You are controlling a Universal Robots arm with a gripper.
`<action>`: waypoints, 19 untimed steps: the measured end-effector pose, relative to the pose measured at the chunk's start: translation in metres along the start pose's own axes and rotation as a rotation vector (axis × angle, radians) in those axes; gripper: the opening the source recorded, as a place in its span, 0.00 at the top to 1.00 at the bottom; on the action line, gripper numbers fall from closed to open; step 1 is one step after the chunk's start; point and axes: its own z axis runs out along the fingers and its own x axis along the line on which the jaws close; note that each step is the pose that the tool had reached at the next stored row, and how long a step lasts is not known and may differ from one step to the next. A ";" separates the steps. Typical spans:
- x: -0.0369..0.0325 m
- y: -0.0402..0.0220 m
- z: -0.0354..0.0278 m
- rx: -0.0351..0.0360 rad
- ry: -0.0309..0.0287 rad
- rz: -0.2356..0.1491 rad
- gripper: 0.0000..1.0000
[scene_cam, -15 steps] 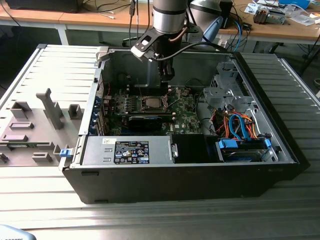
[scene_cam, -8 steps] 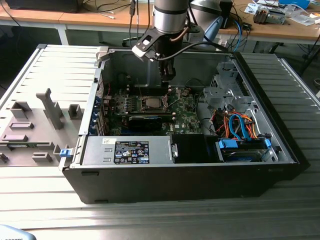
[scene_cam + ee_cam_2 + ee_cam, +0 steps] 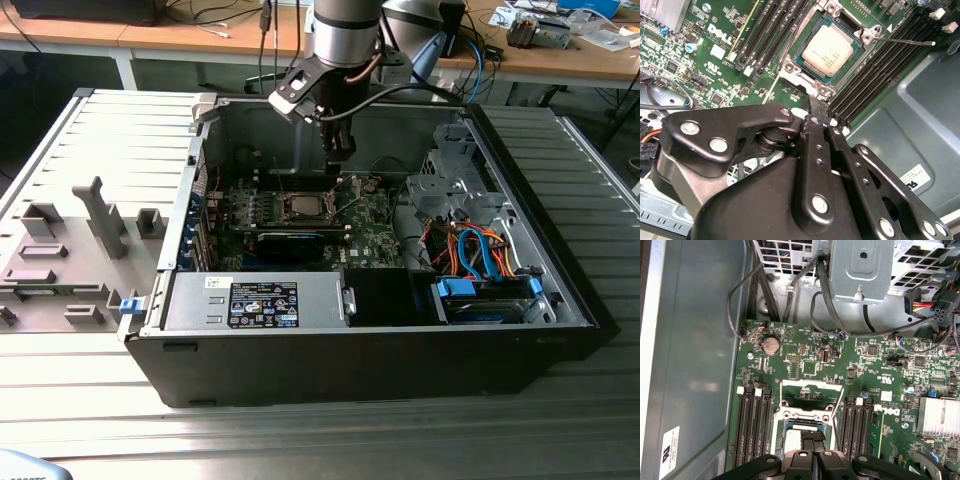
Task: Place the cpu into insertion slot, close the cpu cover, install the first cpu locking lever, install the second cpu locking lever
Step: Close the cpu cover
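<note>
Green board (image 3: 677, 47), dull silver cpu (image 3: 827, 50) (square)

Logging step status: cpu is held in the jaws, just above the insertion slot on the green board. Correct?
Not quite. The cpu is not in the jaws. In the second wrist view it lies in the insertion slot, silver top up. The rest stands: the gripper is just above the slot on the green board, jaws together and holding nothing.
</note>
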 end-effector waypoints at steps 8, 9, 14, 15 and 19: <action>-0.0006 0.0052 0.0003 0.0032 0.0003 0.000 0.89; -0.0006 0.0056 0.0004 0.0034 0.0004 0.000 0.89; -0.0008 0.0075 0.0007 0.0039 0.0004 0.000 0.89; -0.0009 0.0078 0.0008 0.0038 0.0004 0.000 0.89; -0.0010 0.0087 0.0010 0.0040 0.0004 0.000 0.89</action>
